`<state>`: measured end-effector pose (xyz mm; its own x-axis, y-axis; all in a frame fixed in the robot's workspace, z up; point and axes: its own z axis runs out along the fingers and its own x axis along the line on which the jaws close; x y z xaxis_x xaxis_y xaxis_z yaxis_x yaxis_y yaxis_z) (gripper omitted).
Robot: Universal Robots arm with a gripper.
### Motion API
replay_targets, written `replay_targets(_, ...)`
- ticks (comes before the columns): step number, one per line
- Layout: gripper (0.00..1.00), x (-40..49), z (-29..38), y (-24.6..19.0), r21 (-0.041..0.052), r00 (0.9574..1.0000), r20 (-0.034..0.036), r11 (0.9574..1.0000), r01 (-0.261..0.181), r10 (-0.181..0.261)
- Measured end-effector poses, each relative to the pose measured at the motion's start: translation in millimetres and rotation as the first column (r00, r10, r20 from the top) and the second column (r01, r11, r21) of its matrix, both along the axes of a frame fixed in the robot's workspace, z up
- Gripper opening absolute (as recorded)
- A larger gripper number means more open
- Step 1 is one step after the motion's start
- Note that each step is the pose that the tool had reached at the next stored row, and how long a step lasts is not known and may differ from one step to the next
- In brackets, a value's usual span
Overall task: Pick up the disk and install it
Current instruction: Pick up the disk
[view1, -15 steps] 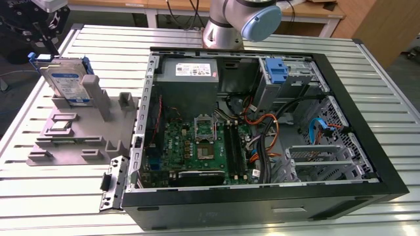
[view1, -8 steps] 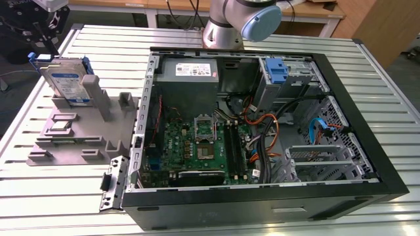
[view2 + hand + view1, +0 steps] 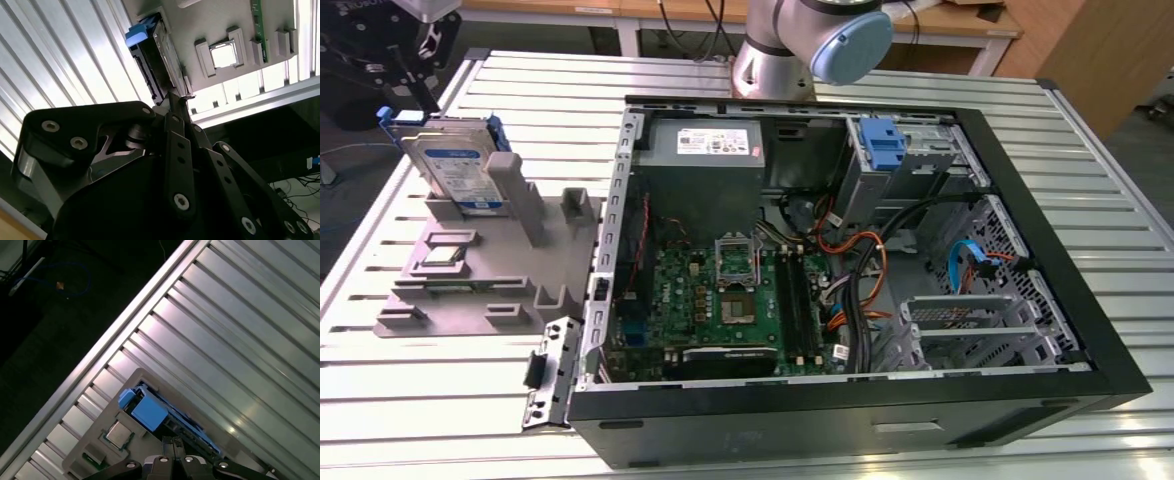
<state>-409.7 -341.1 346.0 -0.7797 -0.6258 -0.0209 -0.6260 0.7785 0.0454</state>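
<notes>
The disk (image 3: 454,165) stands on edge in a grey holder (image 3: 467,275) at ten o'clock in the exterior view, outside the case (image 3: 1101,345). The gripper (image 3: 414,98) hangs just above it, claw closed on nothing. The disk is probably stiff, weighty and shock-sensitive, so the blue frame's long sides look the safest hold.

My slatted table (image 3: 547,90) carries an open computer case (image 3: 854,425). Inside the case I see a green motherboard (image 3: 707,300), a grey power supply (image 3: 707,145) and a blue bracket (image 3: 885,150). Just beside the case sits a grey fixture (image 3: 480,290) holding a processor chip (image 3: 443,253).
</notes>
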Motion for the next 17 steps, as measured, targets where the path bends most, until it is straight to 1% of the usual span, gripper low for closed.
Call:
replay_targets(3,0.10,0.0,0.0,0.0,0.0000,0.9999,0.0000,0.9999,-0.015,0.015)
replay_targets(17,0.10,0.0,0.0,0.0,0.0000,0.9998,-0.0001,0.9998,-0.018,0.018)
